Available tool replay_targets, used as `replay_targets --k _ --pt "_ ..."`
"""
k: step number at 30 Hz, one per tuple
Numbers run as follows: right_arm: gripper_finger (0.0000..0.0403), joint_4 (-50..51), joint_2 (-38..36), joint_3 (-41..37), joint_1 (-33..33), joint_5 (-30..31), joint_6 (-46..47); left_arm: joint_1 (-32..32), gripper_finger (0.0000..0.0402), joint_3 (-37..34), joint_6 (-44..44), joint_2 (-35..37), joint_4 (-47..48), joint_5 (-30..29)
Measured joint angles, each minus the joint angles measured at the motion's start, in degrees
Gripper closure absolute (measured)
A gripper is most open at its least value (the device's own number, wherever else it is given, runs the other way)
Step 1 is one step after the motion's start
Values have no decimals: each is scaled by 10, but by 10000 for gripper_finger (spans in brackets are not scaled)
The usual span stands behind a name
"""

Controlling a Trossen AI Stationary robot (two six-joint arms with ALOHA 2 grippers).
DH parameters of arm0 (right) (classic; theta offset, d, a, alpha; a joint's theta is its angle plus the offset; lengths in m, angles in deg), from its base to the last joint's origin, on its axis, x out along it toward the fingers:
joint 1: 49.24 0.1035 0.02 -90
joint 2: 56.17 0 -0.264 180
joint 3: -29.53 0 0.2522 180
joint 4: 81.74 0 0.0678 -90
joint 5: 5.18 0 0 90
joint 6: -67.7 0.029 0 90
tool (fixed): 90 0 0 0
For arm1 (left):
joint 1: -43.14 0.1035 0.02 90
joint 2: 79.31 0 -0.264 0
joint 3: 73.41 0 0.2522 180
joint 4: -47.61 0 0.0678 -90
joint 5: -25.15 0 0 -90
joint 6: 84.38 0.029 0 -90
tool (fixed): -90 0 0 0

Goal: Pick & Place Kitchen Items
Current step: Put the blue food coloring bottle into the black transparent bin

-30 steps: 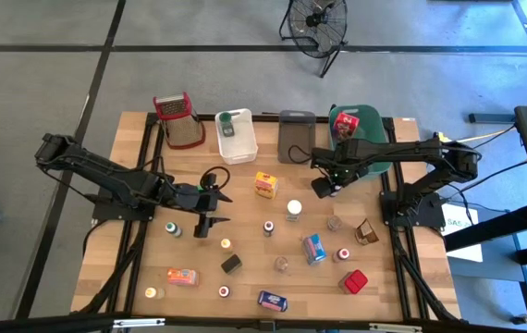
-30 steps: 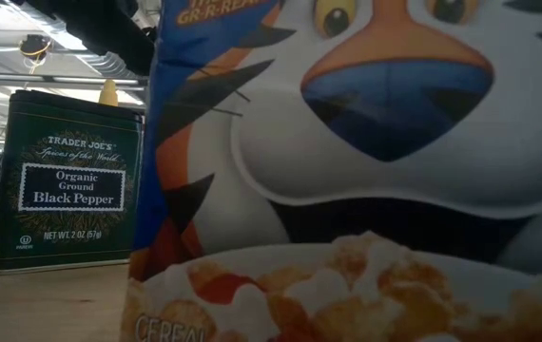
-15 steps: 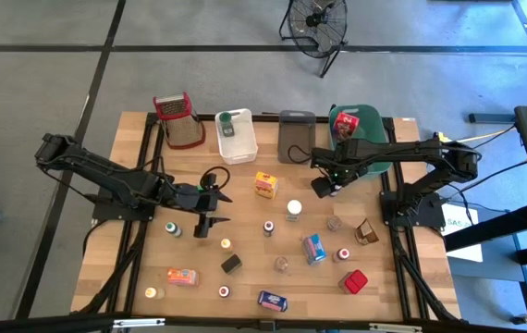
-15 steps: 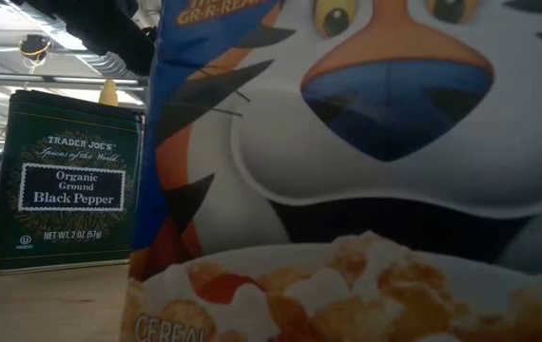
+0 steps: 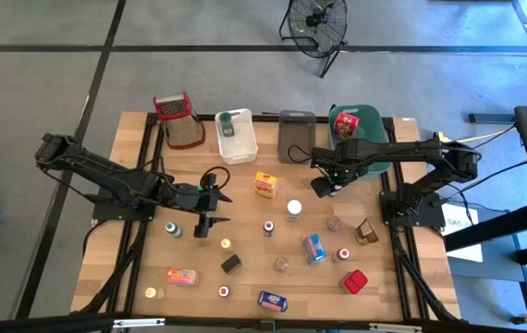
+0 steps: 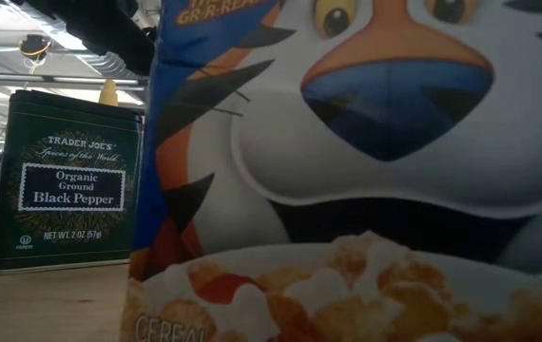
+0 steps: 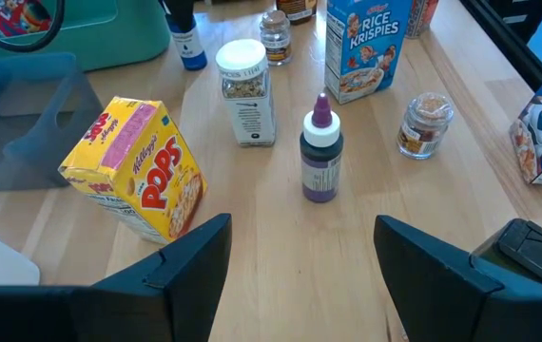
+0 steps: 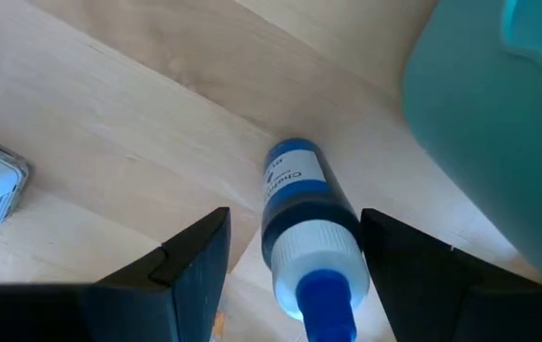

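Observation:
Small kitchen items stand scattered over the wooden table (image 5: 245, 277). My right gripper (image 5: 324, 190) points down beside the green tub (image 5: 374, 139). It is open over an upright blue bottle (image 8: 300, 214) with a white collar. One finger (image 8: 195, 261) stands on each side of the bottle, clear of it. My left gripper (image 5: 215, 209) hovers open at the middle left, slanting down. Ahead of it stand a purple-capped bottle (image 7: 320, 157), a yellow Pops box (image 7: 138, 176) and a white-capped jar (image 7: 245, 95).
A red-topped grater (image 5: 178, 118), a white tub (image 5: 237, 137) and a grey tub (image 5: 296, 136) line the far edge. A Rice Krispies box (image 5: 314, 248), a red box (image 5: 354, 281), a black pepper tin (image 6: 67, 180) and a tiger cereal box (image 6: 366, 171) stand nearer.

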Motion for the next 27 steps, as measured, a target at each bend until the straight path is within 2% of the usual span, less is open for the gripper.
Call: replay_targets --k 8,14,27 --pt "165 0 0 0 0 -4 1 0 148 0 0 0 0 1" --pt "168 2 0 0 0 -4 1 0 148 0 0 0 0 29" --pt "234 5 0 0 0 -15 1 0 148 0 0 0 0 34"
